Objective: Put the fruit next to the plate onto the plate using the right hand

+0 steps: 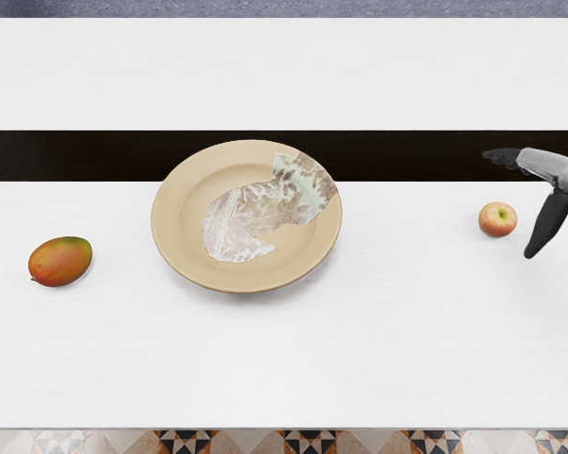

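A tan plate (175,222) with a mottled grey-white patch across its middle lies on the white table, left of centre. A small red-yellow apple (497,219) sits on the table to the plate's right. A mango (61,261), orange and green, lies far left. My right hand (535,194) comes in from the right edge, just right of the apple and slightly above it. Its dark fingers (547,222) are spread, one pointing down beside the apple, and hold nothing. No contact with the apple shows.
A dark gap (76,156) runs across the view behind the plate, separating the near table from a white surface (265,71) beyond. The table's front edge lies low in the picture, with patterned floor tiles (312,443) below.
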`<state>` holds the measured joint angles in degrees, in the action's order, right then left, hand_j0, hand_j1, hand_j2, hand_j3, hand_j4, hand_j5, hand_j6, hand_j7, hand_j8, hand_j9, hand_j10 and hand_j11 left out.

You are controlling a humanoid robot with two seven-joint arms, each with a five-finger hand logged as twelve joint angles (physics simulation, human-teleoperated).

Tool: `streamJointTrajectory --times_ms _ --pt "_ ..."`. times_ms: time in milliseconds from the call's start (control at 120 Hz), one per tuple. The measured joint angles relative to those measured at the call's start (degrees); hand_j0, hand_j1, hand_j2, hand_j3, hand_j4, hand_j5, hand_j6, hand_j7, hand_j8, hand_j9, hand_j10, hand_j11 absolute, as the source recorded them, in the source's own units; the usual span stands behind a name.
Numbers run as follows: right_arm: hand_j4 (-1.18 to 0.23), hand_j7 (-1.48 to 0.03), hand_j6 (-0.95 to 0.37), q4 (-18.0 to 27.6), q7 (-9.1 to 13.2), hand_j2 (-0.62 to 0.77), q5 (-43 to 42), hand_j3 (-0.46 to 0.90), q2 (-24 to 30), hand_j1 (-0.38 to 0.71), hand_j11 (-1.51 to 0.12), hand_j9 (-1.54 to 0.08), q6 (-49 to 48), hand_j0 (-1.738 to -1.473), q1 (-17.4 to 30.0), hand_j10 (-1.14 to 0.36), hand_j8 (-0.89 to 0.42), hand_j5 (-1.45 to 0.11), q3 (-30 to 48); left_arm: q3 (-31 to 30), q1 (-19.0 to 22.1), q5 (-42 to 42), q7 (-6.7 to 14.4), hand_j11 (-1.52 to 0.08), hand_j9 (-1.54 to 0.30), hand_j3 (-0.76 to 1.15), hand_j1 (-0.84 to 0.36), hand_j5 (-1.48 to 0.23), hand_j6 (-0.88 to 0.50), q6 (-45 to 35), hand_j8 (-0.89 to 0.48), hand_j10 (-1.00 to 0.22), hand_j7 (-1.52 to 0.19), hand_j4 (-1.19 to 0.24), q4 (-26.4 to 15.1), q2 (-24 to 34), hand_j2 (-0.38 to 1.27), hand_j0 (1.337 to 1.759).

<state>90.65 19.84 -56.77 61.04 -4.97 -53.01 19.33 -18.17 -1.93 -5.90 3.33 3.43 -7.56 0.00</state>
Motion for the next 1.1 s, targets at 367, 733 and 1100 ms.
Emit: streamJointTrajectory --times_ms 367,733,1100 --pt "-0.24 -0.30 -0.25 -0.70 3.26 -0.04 -5.19 0.00 -4.67 -0.07 -0.30 -0.30 9.03 -1.658 0.17 -0.24 -0.24 -0.31 -5.15 0.01 0.00 0.00 0.00 -0.32 -0.32 0.00 0.06 -0.32 -0.25 0.00 -0.25 -0.25 -0.32 -0.25 0.00 0.00 0.05 1.658" --pt "-0.33 -0.41 -0.33 -2.68 3.96 -0.06 -10.48 0.00 -8.28 0.03 -0.41 -0.41 17.56 -1.658 1.53 -0.32 -0.33 -0.41 -8.88 0.00 0.00 0.00 0.00 -0.32 -0.32 0.00 0.06 -0.32 -0.25 0.00 -0.25 -0.24 -0.32 -0.25 0.00 0.00 0.05 1.658" --pt "-0.35 -0.45 -0.36 -5.69 4.02 -0.06 -12.37 0.00 -10.90 0.06 -0.45 -0.45 20.19 -1.658 3.13 -0.35 -0.36 -0.45 -10.40 0.00 0.00 0.00 0.00 -0.32 -0.32 0.00 0.06 -0.32 -0.25 0.00 -0.25 -0.24 -0.32 -0.25 0.00 0.00 0.05 1.658"
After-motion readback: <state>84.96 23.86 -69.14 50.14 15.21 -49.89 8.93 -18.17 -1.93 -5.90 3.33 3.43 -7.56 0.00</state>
